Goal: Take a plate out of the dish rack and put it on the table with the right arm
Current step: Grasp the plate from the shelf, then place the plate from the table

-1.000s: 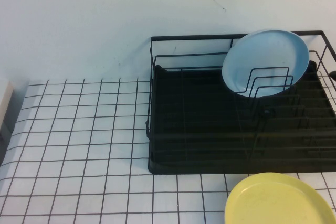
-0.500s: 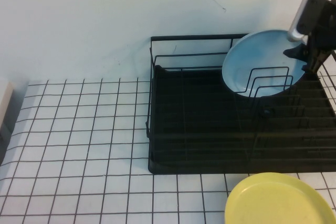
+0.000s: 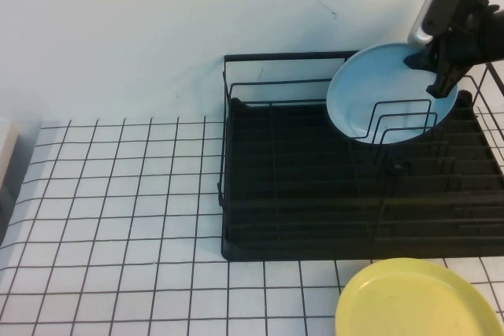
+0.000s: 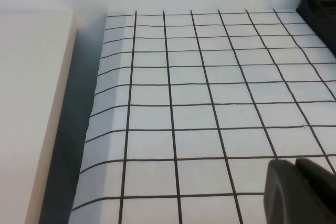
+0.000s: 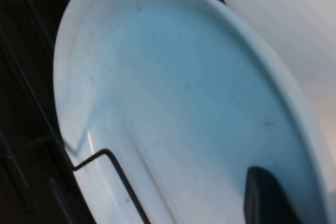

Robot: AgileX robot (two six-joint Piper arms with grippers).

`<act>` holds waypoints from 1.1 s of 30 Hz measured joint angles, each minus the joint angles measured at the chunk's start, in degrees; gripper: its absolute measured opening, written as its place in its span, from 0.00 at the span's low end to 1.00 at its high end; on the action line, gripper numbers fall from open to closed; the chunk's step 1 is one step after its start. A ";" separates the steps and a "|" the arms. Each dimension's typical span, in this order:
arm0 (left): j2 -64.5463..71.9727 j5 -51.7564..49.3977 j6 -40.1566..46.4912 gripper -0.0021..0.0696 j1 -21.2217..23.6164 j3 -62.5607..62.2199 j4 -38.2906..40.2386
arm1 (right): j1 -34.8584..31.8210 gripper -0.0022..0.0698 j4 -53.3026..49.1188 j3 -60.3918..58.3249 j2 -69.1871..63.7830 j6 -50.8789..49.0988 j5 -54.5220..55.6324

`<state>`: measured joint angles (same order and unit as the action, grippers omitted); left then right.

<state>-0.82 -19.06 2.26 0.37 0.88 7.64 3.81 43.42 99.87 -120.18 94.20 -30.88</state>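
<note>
Plate (image 3: 378,96): light blue, standing on edge and tilted back in the far right part of the dish rack (image 3: 315,218), leaning among the upright wire dividers; its hollow face is turned towards the robot and somewhat to its left.
Right gripper (image 3: 435,68): at the plate's upper right rim, reaching in from the far right; the high view shows its dark fingers straddling that rim, and the right wrist view shows one dark fingertip (image 5: 270,198) lying on the blue inner face close to the edge.
Right gripper state: clenched about the rim as far as the pictures tell, though the finger behind the plate is hidden, so how firm the hold is stays a judgement.
Key relation: the plate lies below and to the left of the right gripper, its flat face nearly upright, so the way out of the dividers looks to be upward along that face, not sideways.
Left gripper (image 4: 302,190): low over bare worktop (image 3: 118,218) on the robot's left, well apart from the rack; its fingers sit together, holding nothing.
Nearer arm: right, already at the plate.
Yellow plate (image 3: 417,300): flat on the worktop just in front of the rack, on the right.
</note>
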 joint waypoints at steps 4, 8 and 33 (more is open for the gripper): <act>0.00 0.00 0.00 0.02 0.00 0.00 0.00 | 0.06 0.23 -0.91 -0.05 2.55 -1.10 -2.61; 0.00 0.00 0.00 0.02 0.00 0.00 0.00 | 0.06 0.22 -3.73 -0.05 8.05 -4.17 -3.82; 0.00 0.00 0.21 0.02 0.00 0.00 0.00 | 0.06 0.17 -17.46 -29.15 42.76 -54.68 -40.00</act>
<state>-0.82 -19.06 2.47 0.37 0.88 7.64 3.86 25.96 70.72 -77.43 39.52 -70.89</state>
